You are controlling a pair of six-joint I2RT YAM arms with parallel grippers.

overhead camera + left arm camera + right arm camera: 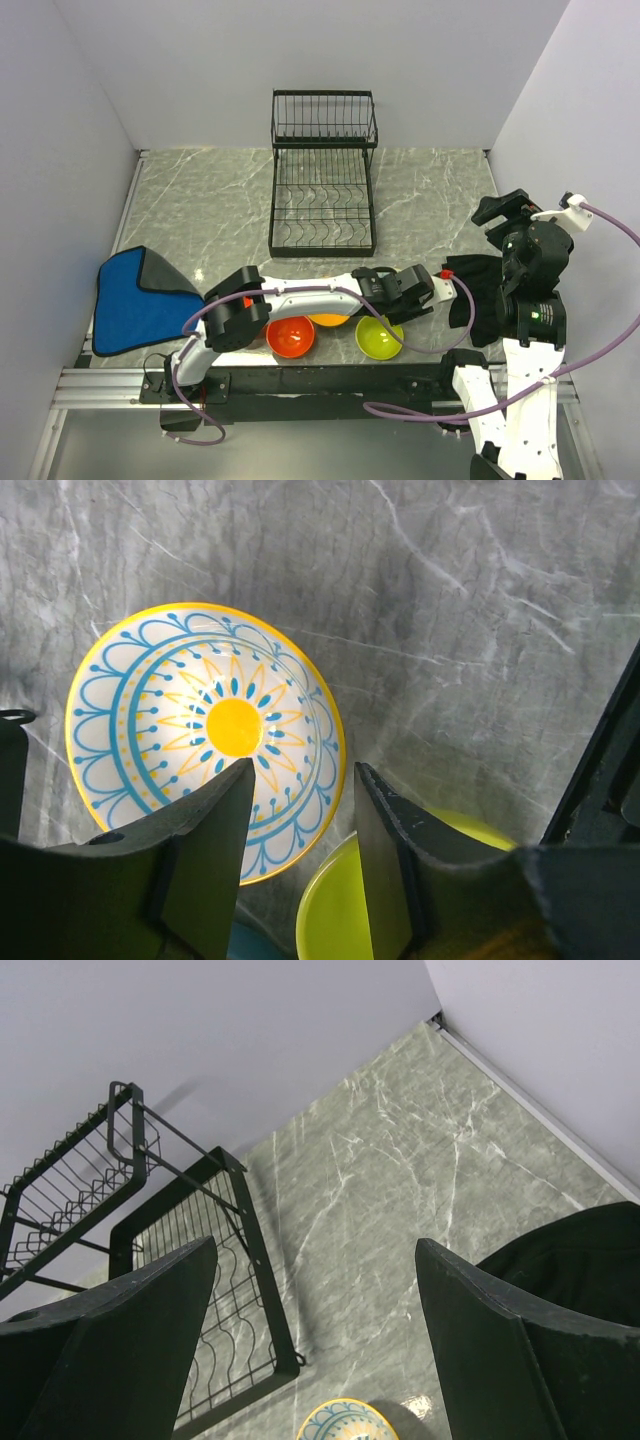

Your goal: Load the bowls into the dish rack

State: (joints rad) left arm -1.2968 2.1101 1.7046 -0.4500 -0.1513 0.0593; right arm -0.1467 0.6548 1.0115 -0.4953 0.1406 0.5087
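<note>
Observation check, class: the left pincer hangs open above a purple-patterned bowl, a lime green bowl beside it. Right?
No. The left wrist view shows the patterned bowl under the open left pincer is blue and yellow, not purple; the lime green bowl lies beside it.

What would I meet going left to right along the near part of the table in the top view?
blue cloth → red bowl → orange bowl → green bowl → black cloth
</note>
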